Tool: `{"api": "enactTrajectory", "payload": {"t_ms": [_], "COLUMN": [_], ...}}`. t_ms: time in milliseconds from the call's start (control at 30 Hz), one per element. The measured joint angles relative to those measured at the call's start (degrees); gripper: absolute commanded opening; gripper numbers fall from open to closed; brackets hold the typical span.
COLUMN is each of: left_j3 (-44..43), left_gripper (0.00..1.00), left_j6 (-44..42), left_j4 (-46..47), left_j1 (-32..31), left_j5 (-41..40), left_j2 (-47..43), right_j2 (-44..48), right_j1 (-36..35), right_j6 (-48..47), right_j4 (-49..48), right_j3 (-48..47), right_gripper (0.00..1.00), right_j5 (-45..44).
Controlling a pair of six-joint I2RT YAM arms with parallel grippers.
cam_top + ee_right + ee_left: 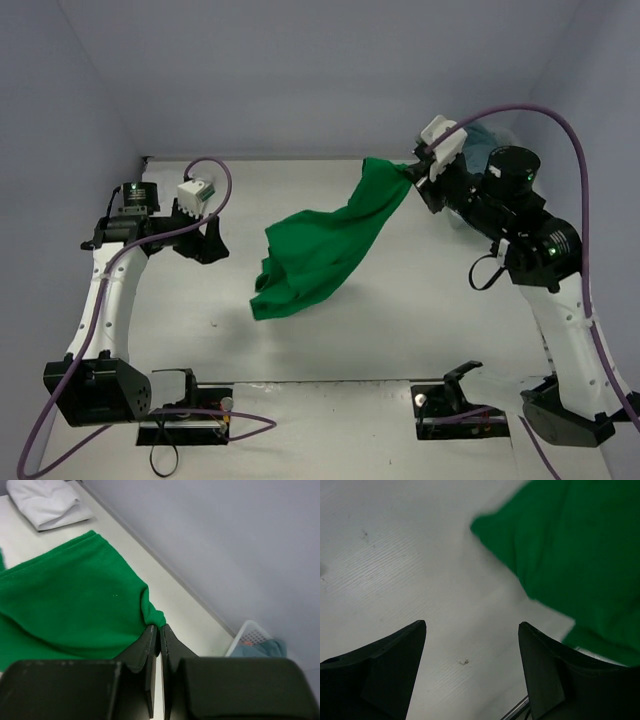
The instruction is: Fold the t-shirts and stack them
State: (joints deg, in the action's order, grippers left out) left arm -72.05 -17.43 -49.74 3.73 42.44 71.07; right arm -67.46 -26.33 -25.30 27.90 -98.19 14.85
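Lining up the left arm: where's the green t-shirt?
Top view, mid-table: the green t-shirt hangs from the right gripper at far right, trailing down toward the left gripper.

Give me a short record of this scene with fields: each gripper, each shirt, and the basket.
left gripper: open, empty, above the table, beside the green shirt
right gripper: shut on a corner of the green shirt
green shirt: unfolded, hangs from the right gripper, lower end seems to rest on the table
white shirt: folded, lying on the table
basket: by the wall, teal cloth inside
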Motion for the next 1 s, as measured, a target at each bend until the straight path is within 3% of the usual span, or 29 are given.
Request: {"api": "enactTrajectory", "payload": {"t_ms": [167,333,567,767,833,867,1000], "left_j3": [0.79,1.90,2.12,2.12,2.12,2.12,2.12], "left_gripper": [0.70,0.70,0.70,0.70,0.70,0.70,0.70], "left_j6": [0.13,0.15,0.17,0.17,0.17,0.17,0.26], "left_j4": [0.33,0.72,0.74,0.76,0.76,0.76,0.81], "left_j1": [0.02,0.04,0.04,0.07,0.07,0.07,0.07], "left_j5": [-0.02,-0.02,-0.04,-0.07,-0.07,-0.07,-0.07], "left_j2": [-0.22,-0.42,-0.39,-0.15,-0.11,-0.07,0.11], "right_j2": [4.26,2.86,-12.24,-21.14,-23.56,-25.03,-29.83], "right_j1": [0.00,0.00,0.22,3.65,5.62,6.45,8.11], "right_j6": [-0.22,-1.03,-4.15,-5.73,-5.33,-4.94,-4.35], "right_j4": [0.39,-1.03,-5.64,-10.80,-13.99,-15.69,-22.67], "right_j3": [5.75,15.15,31.23,32.79,31.78,31.06,30.05], "right_gripper": [0.00,0.00,0.00,0.00,0.08,0.20,0.33], "right_j5": [2.67,2.58,0.98,-2.38,-5.46,-7.87,-19.41]}}
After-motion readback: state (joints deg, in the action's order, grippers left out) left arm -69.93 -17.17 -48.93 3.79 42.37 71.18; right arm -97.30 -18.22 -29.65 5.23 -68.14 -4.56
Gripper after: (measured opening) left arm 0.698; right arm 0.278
